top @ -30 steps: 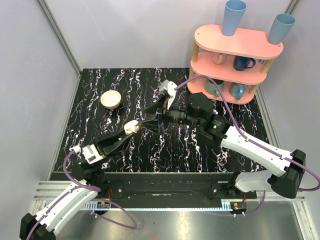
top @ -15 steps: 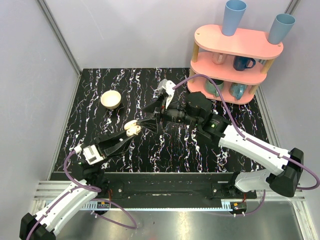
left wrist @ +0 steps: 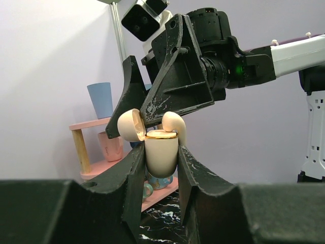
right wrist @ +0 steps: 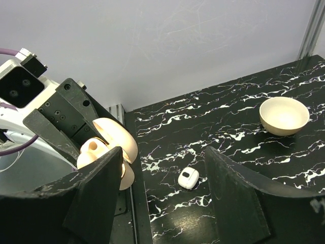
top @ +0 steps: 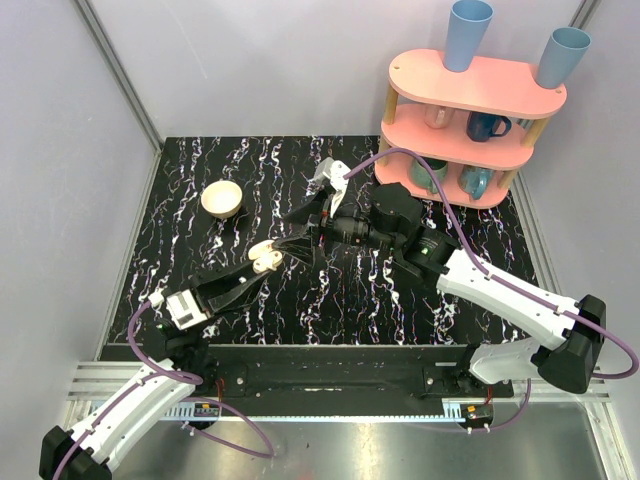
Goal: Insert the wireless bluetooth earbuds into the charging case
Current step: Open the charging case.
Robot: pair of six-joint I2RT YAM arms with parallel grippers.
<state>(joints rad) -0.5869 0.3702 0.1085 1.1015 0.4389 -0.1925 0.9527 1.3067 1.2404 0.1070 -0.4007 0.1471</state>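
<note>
My left gripper (top: 262,263) is shut on a cream charging case (top: 265,257) and holds it above the table with its lid open. In the left wrist view the case (left wrist: 161,151) stands upright between the fingers, with the lid (left wrist: 129,125) tipped left. One white earbud (left wrist: 174,124) sits at the case's top opening. In the right wrist view the case (right wrist: 109,147) is at the left, with an earbud (right wrist: 91,149) in it. My right gripper (top: 298,240) is open and empty, its tips right beside the case; its jaws stand wide apart (right wrist: 162,157).
A small white rounded-square case with a dark centre (right wrist: 188,178) lies on the black marbled table (top: 400,290). A cream bowl (top: 222,198) stands at the back left. A pink three-tier shelf (top: 470,110) with mugs and blue cups stands at the back right.
The right arm has shifted slightly left towards the case. The left gripper with the case has moved a little nearer and lower.
</note>
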